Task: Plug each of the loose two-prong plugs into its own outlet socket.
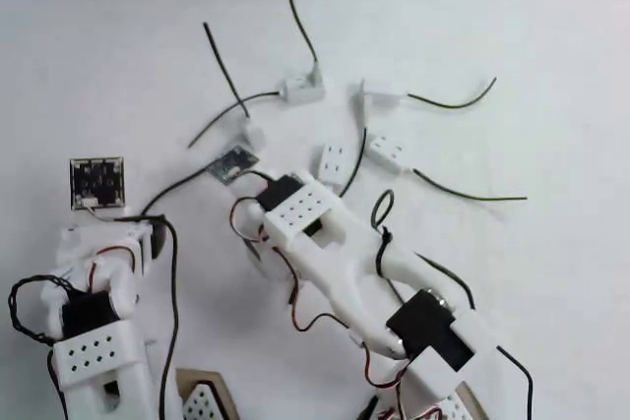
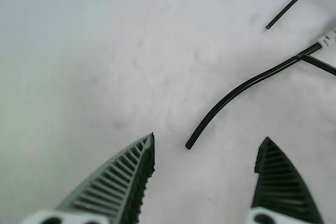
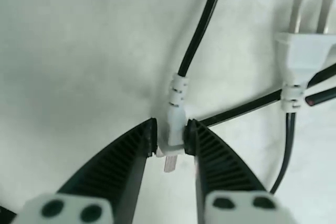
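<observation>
Right gripper [image 3: 170, 129] pinches a white plug [image 3: 176, 113] at its body. Left gripper [image 2: 209, 139] sits at the table's [image 1: 561, 272] 8 o'clock, jaws spread.

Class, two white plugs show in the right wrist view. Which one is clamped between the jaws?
The held plug is pinched in the right gripper, prongs toward the camera. The free plug lies apart, untouched, prongs pointing away.

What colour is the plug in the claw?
White plug, seen best in the right wrist view.

Plug [image 1: 301, 90] behind socket [image 1: 335, 160] on table [image 1: 551, 292]; square card [image 1: 96, 182] well to left.
</observation>
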{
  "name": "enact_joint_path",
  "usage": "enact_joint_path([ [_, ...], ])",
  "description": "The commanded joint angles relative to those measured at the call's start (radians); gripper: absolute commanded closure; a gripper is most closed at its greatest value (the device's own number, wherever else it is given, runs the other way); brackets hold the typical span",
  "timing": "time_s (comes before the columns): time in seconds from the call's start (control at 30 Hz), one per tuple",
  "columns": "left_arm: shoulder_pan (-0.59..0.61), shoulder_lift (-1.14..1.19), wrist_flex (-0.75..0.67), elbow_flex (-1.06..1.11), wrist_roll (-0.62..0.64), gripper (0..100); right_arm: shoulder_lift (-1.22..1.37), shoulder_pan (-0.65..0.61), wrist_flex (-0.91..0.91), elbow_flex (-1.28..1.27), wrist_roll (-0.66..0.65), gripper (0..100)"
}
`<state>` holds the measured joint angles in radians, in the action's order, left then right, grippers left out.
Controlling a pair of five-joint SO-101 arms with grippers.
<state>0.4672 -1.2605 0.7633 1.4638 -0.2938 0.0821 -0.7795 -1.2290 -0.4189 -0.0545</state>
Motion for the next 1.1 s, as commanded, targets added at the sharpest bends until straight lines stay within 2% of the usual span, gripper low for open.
enact_joint_path([
  [0.0,0.001,-0.021,-0.021,-0.005,-0.012,69,-0.038,0.008,-0.008,0.014,-0.011,95.6],
  [0.2,0.001,-0.021,-0.021,-0.005,-0.012,69,-0.038,0.008,-0.010,0.014,-0.011,97.3],
  [0.37,0.001,-0.021,-0.021,-0.005,-0.012,69,-0.038,0.010,-0.019,0.012,-0.003,88.9],
  [0.53,0.001,-0.021,-0.021,-0.005,-0.012,69,-0.038,0.008,-0.027,0.014,-0.008,93.6],
  [1.07,0.001,-0.021,-0.021,-0.005,-0.012,69,0.065,0.016,-0.067,0.100,-0.002,94.0],
])
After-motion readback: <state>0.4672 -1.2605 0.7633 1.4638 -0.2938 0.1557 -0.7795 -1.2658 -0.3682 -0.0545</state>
